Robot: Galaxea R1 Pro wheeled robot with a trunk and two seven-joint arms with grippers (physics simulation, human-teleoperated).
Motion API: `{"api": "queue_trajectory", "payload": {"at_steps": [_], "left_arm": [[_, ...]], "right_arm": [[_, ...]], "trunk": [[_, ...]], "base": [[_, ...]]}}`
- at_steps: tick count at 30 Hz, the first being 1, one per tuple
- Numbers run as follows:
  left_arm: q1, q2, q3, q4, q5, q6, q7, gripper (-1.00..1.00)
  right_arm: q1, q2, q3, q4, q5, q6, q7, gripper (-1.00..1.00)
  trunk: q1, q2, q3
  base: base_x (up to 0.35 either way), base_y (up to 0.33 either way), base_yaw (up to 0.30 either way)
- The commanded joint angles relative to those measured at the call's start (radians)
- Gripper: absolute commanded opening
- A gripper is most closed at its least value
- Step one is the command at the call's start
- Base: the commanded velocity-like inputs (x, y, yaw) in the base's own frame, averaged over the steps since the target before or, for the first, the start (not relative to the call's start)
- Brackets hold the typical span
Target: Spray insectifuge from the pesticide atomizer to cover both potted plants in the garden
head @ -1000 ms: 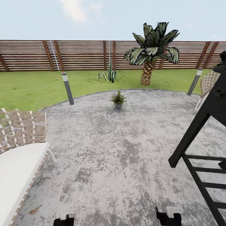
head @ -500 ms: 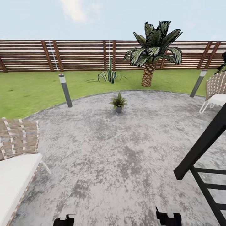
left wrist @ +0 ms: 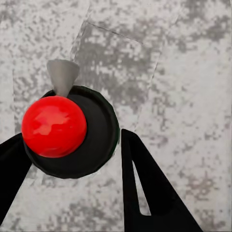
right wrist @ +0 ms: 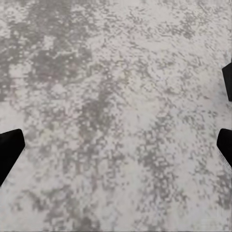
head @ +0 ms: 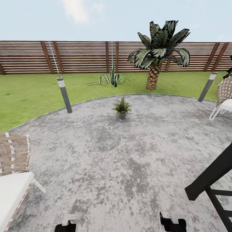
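One potted plant (head: 122,109), a small rosette of pointed green leaves in a little grey pot, stands on the grey stone patio (head: 129,161), ahead of me near its far edge. No whitish specks are visible on its leaves at this distance. In the left wrist view, my left gripper (left wrist: 72,150) is shut on the pesticide atomizer (left wrist: 67,128), a dark round bottle with a red top and a grey nozzle. In the right wrist view, my right gripper (right wrist: 116,142) is open over bare patio with nothing in it. The second potted plant is out of view.
A wicker seat with a white cushion (head: 13,180) stands at the near left. A black slanted frame (head: 211,178) crosses the near right, with another wicker chair (head: 225,98) behind it. Two grey posts (head: 64,95) (head: 207,86) flank the patio. Beyond it are a palm (head: 156,54), a striped spiky plant (head: 112,77) and the fence (head: 80,56).
The whole picture has shifted as the camera moved forward. The left seat and the black frame have slid toward the lower corners, and the potted plant sits slightly lower. The grippers are unchanged.
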Motion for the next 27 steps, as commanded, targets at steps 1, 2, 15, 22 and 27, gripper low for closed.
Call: {"api": "queue_trajectory", "payload": {"at_steps": [1, 2, 15, 22, 27], "left_arm": [[0.0, 0.0, -0.009, 0.0, 0.007, -0.002, 0.004, -1.0], [0.0, 0.0, -0.009, 0.0, 0.007, -0.003, 0.004, -1.0], [0.0, 0.0, -0.009, 0.0, 0.007, -0.002, 0.004, -1.0], [0.0, 0.0, -0.009, 0.0, 0.007, -0.002, 0.004, -1.0], [0.0, 0.0, -0.009, 0.0, 0.007, -0.002, 0.004, -1.0]], "right_arm": [[-0.001, 0.0, -0.004, 0.002, 0.011, -0.003, -0.006, 1.0], [-0.001, 0.0, -0.004, 0.002, 0.011, -0.003, -0.006, 1.0], [-0.001, 0.0, -0.004, 0.002, 0.011, -0.003, -0.006, 1.0], [-0.001, 0.0, -0.004, 0.003, 0.011, -0.003, -0.006, 1.0], [0.0, 0.0, -0.004, 0.003, 0.011, -0.003, -0.006, 1.0]], "trunk": [[0.0, 0.0, -0.001], [0.0, 0.0, -0.001], [0.0, 0.0, -0.001], [0.0, 0.0, -0.001], [0.0, 0.0, -0.001]], "base": [[0.339, 0.0, 0.0], [0.339, 0.0, 0.0], [0.339, 0.0, 0.0], [0.339, 0.0, 0.0], [0.339, 0.0, 0.0]]}}
